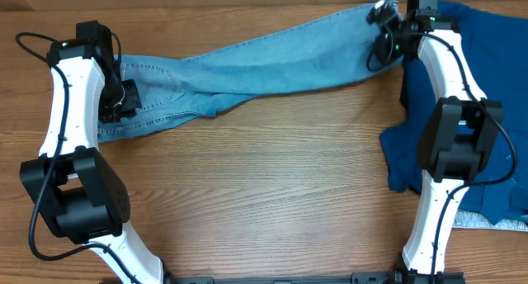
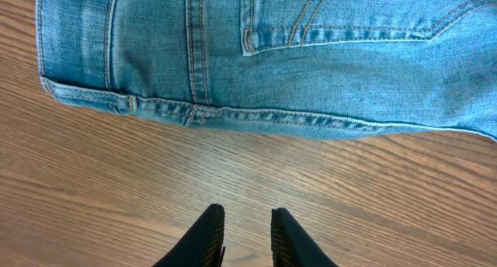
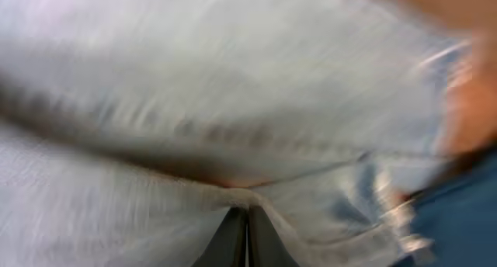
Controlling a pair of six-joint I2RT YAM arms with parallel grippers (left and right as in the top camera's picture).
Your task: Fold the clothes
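Observation:
The clothes, light-wash blue jeans, lie stretched across the back of the table, waist end at the left and leg ends at the upper right. My left gripper hovers by the waist end. In the left wrist view it stands a little open over bare wood, nothing between its fingers, a short way off the jeans' stitched edge. A back pocket shows beyond. My right gripper is at the leg ends. The right wrist view is blurred, but it is shut on a raised fold of the jeans.
A large dark blue garment lies bunched at the right, under and around the right arm, and touches the jeans' leg ends. A small pale grey cloth lies at its near edge. Both arm bases stand at the front corners.

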